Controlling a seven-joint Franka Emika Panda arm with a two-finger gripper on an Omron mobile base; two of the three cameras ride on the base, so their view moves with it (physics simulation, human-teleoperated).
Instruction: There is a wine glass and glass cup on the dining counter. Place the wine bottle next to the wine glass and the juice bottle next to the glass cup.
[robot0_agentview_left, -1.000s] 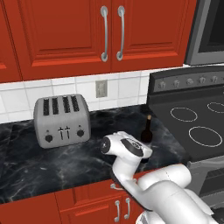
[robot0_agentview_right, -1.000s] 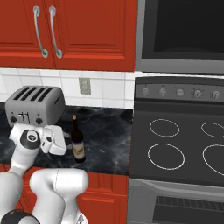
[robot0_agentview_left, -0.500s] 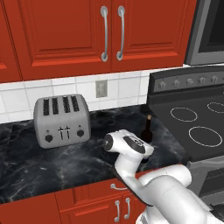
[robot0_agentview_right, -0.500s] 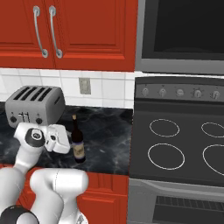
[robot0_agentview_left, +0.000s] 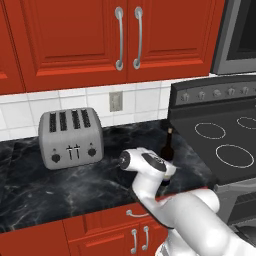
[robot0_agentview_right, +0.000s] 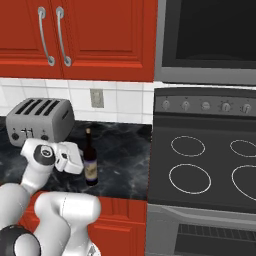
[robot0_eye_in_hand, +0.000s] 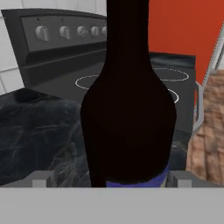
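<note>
Fingers (robot0_eye_in_hand: 107, 181) wide, level w/ wine bottle (robot0_agentview_right: 90, 161).

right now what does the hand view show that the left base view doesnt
Hand view alone: the wine bottle close up, its blue-edged label at the bottom, standing between the open pincer fingertips, which do not touch it.

Left base view alone: the toaster, the wall outlet, the red upper cabinets with their handles, and the arm's wrist hiding the bottle's lower half.

Both: the bottle upright on the black marble worktop, with the stove beside it.
</note>
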